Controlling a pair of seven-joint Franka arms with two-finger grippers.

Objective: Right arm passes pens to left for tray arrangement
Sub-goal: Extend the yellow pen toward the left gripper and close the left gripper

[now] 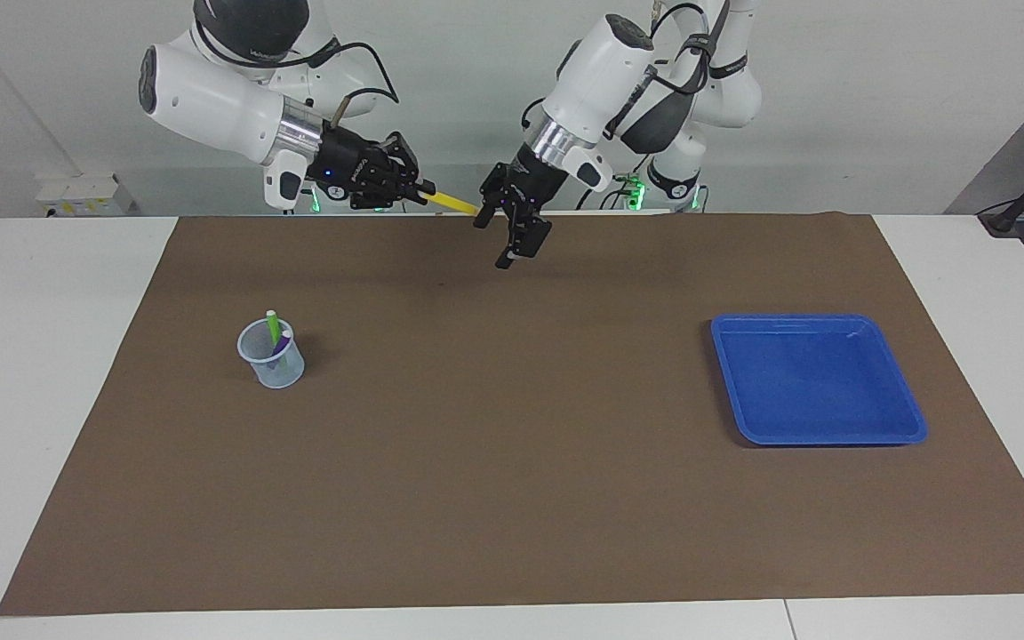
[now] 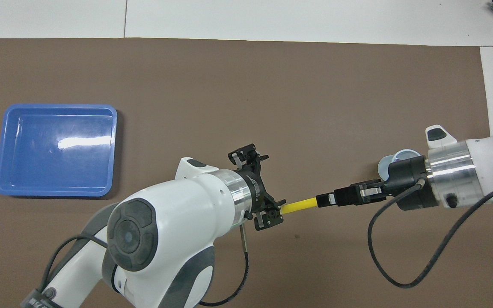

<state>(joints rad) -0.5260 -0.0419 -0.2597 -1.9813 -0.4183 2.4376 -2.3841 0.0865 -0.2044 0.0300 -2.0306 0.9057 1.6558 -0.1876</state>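
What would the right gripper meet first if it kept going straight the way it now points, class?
The right gripper, shut on the yellow pen, points at the open left gripper; the pen's free end would likely meet it first.

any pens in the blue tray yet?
No. The blue tray holds nothing; the yellow pen is in the right gripper, and the green pen and purple pen stand in the cup.

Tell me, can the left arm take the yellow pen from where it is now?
Probably yes. The left gripper stands open right at the free end of the yellow pen, which the right gripper holds out slanting down in the air toward it. Nothing lies between them.
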